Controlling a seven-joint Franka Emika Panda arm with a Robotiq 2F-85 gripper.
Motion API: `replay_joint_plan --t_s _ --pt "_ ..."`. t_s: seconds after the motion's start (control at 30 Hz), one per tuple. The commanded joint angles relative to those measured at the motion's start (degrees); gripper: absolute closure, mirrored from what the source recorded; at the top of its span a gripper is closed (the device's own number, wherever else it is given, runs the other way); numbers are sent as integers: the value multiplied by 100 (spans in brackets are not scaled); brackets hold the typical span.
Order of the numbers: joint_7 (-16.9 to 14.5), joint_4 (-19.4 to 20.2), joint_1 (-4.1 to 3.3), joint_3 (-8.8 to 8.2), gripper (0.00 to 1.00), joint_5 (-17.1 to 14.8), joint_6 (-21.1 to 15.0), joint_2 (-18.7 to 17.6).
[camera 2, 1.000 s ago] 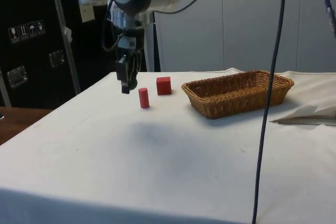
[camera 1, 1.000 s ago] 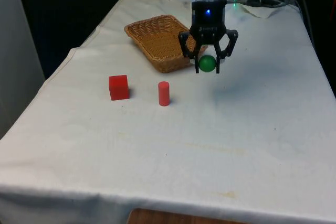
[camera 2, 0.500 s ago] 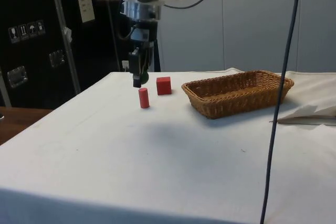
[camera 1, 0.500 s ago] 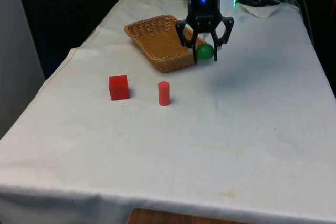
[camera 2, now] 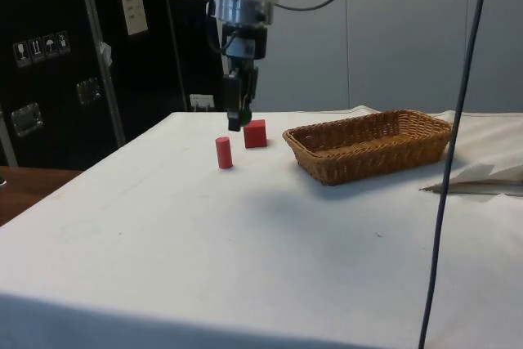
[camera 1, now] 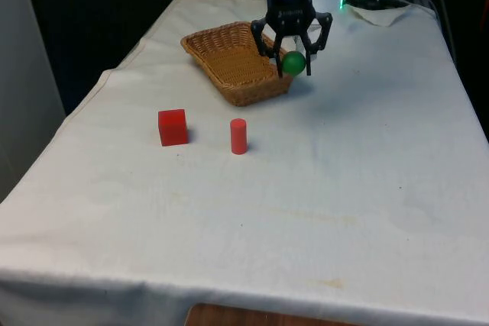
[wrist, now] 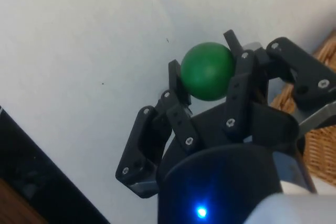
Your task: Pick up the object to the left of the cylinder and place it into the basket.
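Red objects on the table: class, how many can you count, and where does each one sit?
2. A red cube sits towards the front view's left; a red cylinder stands upright just to its right. Both rest on the white cloth, nearer the camera than the wicker basket.

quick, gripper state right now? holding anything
Gripper: shut on the green ball, held in the air near the wicker basket.

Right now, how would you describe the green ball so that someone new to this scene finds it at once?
Look for the basket at the table's far end. At its edge on the front view's right, the gripper hangs above the cloth, shut on the ball. It is the one green, round thing; the cube and cylinder are red and stand on the cloth.
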State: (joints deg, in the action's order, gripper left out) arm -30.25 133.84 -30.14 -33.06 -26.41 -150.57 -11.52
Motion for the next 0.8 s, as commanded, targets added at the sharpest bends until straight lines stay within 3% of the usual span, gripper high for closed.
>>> replay_joint_plan --t_s 0.0,0.47,0.7,0.73,0.77 --pt "17 92 -17 -46 100 80 -69 69" --pt "-395 573 11 -212 100 0 -40 556" --pt "-693 957 23 -395 100 115 -120 888" --pt "-745 917 17 -384 100 0 -40 888" --pt "-733 980 23 -413 100 120 -126 905"
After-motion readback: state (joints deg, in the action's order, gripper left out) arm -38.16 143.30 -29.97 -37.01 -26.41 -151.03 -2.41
